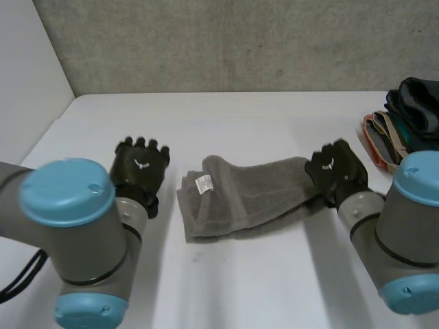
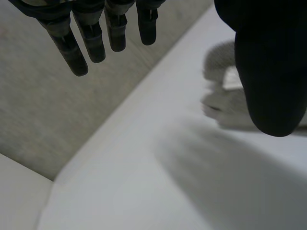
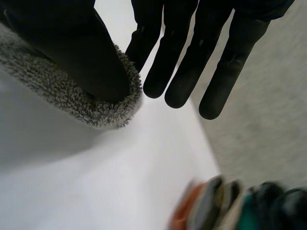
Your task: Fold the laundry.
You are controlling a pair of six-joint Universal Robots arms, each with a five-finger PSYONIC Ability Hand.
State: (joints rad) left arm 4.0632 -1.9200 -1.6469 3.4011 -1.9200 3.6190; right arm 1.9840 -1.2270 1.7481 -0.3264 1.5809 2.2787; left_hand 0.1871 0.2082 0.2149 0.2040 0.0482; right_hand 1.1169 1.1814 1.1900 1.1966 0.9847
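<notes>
Towel (image 1: 250,195) lies bunched in a loose roll at mid-table, between the two hands. The left hand (image 1: 140,168) hovers just beside its left end, fingers straight, holding nothing. The right hand (image 1: 336,171) is open too, its thumb (image 3: 91,57) resting on the towel's right corner. It looks soft, light and floppy, so pinching the corners should work best. Beyond, a clothes pile (image 1: 405,120) sits at the table's right edge.

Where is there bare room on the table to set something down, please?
Bare: the strip between the towel and the back wall, and the near patch in front of it. Crowded: the right edge, by the stack of clothes.
</notes>
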